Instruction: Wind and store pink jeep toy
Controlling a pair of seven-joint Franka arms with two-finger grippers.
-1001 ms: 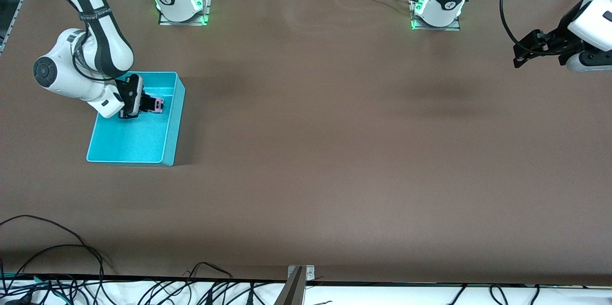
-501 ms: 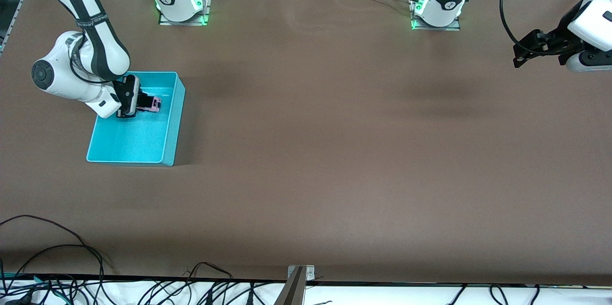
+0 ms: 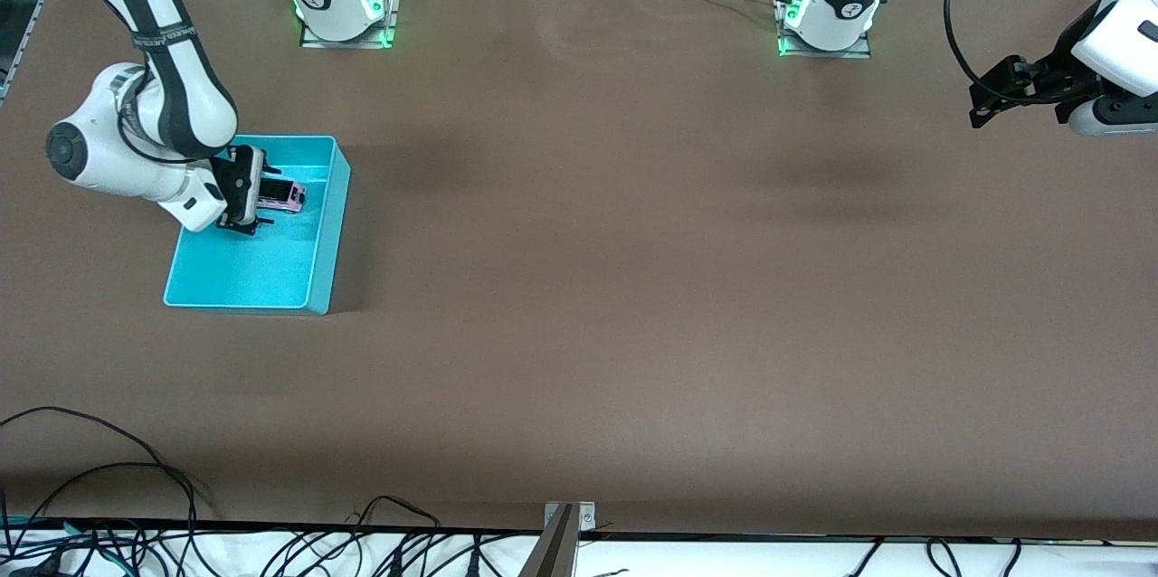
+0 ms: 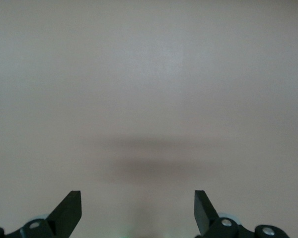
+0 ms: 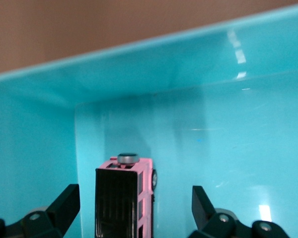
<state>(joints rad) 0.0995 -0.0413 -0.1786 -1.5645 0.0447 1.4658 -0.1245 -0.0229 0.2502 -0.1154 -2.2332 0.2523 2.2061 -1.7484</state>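
So we've got the pink jeep toy (image 3: 281,196) sitting in the turquoise bin (image 3: 321,260) between the spread fingers of the right gripper (image 3: 254,197), not gripped. Our left gripper (image 3: 991,93) waits spread wide above the brown table (image 3: 633,288).

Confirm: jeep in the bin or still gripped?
In the bin, released. The pink jeep toy lies inside the turquoise bin, and the right gripper has its fingers spread clear of the toy on both sides.
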